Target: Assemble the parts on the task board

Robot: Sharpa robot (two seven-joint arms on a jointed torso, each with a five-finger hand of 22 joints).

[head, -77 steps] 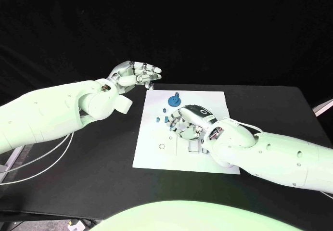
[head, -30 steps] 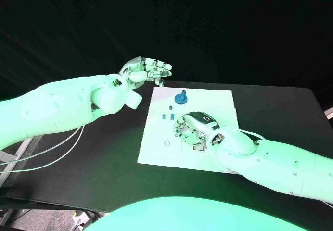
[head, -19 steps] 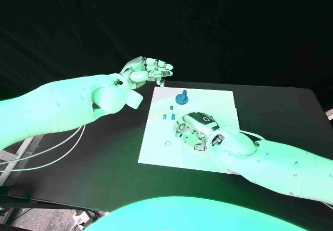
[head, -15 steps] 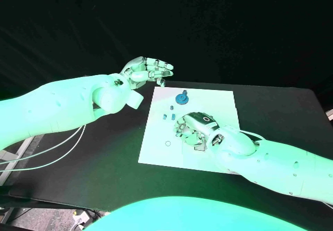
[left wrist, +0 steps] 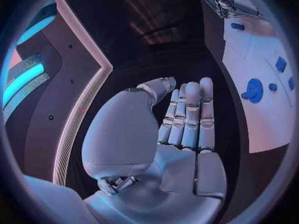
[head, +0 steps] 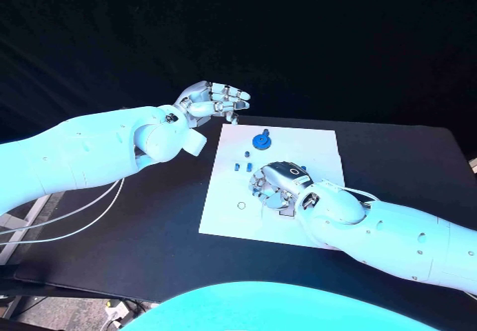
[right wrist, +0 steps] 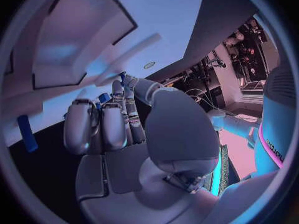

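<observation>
From the head view I see the task board, a white plate, lying in the middle of the black table. My left hand is raised above the table, just off the board's far left corner; in the left wrist view its fingers lie side by side, bent forward over the palm, and I see nothing in them. My right hand is held palm down over the middle of the board, fingers curled toward the plate. In the right wrist view its fingertips meet near a small blue piece, but I cannot tell whether they grip it or merely touch it. A round blue part with an upright stem stands on the far half of the board, apart from both hands; the left wrist view shows it too. Two small blue parts lie side by side between that round part and my right hand. A small ring-shaped mark shows on the board to the left of my right hand. A blue bar lies on the board near my right hand.
</observation>
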